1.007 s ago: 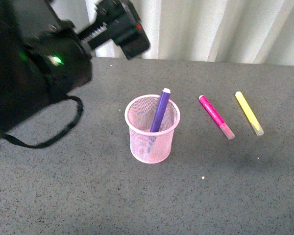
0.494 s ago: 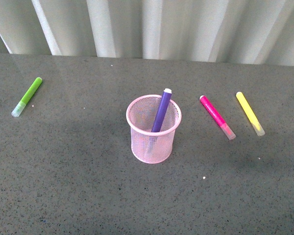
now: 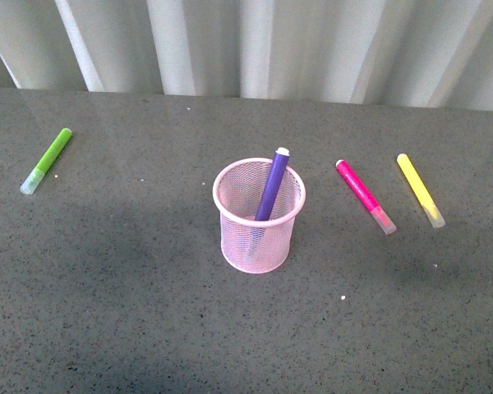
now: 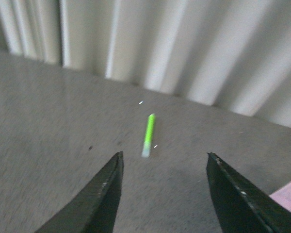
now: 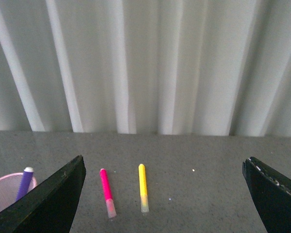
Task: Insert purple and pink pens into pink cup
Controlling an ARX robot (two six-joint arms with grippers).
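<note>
Left gripper (image 4: 165, 156) and right gripper (image 5: 163, 161) are both released and hold nothing. The purple pen (image 3: 271, 185) leans inside the pink cup (image 3: 259, 246) at the middle of the table (image 3: 148, 312). The pink pen (image 3: 365, 196) lies flat nearer the right edge, beside the yellow marker (image 3: 419, 190).

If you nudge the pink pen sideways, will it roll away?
Probably yes: the pink pen looks round and lies flat on the level table with nothing touching it. It looks thin and plastic, so likely light and stiff. Its smooth body might slip in a loose grip.
</note>
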